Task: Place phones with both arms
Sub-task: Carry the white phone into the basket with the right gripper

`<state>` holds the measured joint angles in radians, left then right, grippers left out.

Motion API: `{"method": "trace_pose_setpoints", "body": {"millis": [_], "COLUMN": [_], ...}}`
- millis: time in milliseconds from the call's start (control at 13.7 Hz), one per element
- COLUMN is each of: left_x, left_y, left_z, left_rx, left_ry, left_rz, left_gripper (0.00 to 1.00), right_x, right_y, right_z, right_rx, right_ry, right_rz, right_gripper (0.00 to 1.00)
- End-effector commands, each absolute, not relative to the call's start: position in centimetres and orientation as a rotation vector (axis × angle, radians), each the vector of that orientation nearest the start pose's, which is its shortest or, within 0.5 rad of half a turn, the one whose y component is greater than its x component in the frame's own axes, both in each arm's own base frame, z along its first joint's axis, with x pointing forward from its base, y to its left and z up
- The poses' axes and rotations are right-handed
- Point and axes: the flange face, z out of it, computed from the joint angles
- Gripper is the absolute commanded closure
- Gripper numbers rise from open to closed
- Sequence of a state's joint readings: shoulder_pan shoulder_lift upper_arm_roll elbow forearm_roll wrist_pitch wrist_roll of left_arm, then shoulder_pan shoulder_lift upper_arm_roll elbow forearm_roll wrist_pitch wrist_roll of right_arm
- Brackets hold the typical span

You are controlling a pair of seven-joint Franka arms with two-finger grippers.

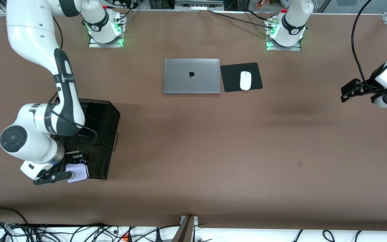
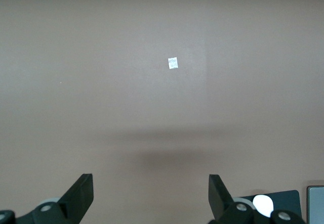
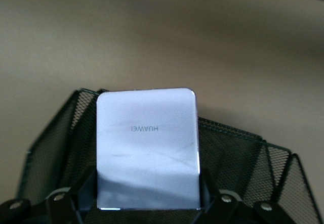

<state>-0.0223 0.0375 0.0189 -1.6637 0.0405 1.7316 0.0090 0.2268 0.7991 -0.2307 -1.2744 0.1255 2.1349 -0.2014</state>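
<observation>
My right gripper [image 1: 68, 170] is shut on a small squarish white phone [image 1: 78, 173], holding it over the end of a black wire-mesh basket [image 1: 104, 134] that is nearest the front camera. In the right wrist view the phone [image 3: 147, 143] fills the gap between the fingers [image 3: 87, 186], pale back up with its brand lettering showing, and the basket's mesh rim [image 3: 243, 150] lies just beneath. My left gripper [image 1: 347, 91] hangs open and empty over bare table at the left arm's end. In the left wrist view its fingers [image 2: 82, 189] stand wide apart.
A shut silver laptop [image 1: 191, 76] lies mid-table toward the arms' bases. Beside it is a black mouse pad [image 1: 231, 78] with a white mouse [image 1: 245, 80]. A small white tag [image 2: 172, 63] sits on the brown table under the left wrist camera.
</observation>
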Motion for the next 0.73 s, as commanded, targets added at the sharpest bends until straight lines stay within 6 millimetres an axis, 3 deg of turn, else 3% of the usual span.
{"method": "trace_pose_setpoints", "body": {"millis": [0,73,146,219,292,512,658], "left_x": [58.0,58.0,58.0,58.0,58.0,57.9,57.9], "left_y": [0.2,0.2,0.2,0.2,0.2,0.2,0.2], "left_z": [57.9,57.9,57.9,57.9,57.9,57.9,57.9], "left_rx": [-3.113,-3.111,-3.113,-3.113,-3.113,-3.111,-3.113], "left_ry": [0.053,0.056,0.055,0.055,0.055,0.053,0.055], "left_rz": [-0.038,-0.038,-0.038,-0.038,-0.035,-0.033,-0.033], "left_gripper": [0.0,0.0,0.0,0.0,0.0,0.0,0.0], "right_x": [74.6,74.0,73.7,73.5,73.3,73.3,72.9], "right_y": [4.4,4.2,3.7,3.3,2.6,1.1,0.7], "right_z": [28.5,27.7,27.1,26.8,26.7,27.7,30.8], "right_rx": [-3.146,-3.141,-3.135,-3.133,-3.13,-3.13,-3.121], "right_ry": [-0.318,-0.299,-0.242,-0.173,-0.15,-0.124,-0.123], "right_rz": [-0.085,-0.039,-0.004,0.031,0.062,0.065,0.1], "right_gripper": [1.0,1.0,0.69,0.1,0.0,0.0,0.0]}}
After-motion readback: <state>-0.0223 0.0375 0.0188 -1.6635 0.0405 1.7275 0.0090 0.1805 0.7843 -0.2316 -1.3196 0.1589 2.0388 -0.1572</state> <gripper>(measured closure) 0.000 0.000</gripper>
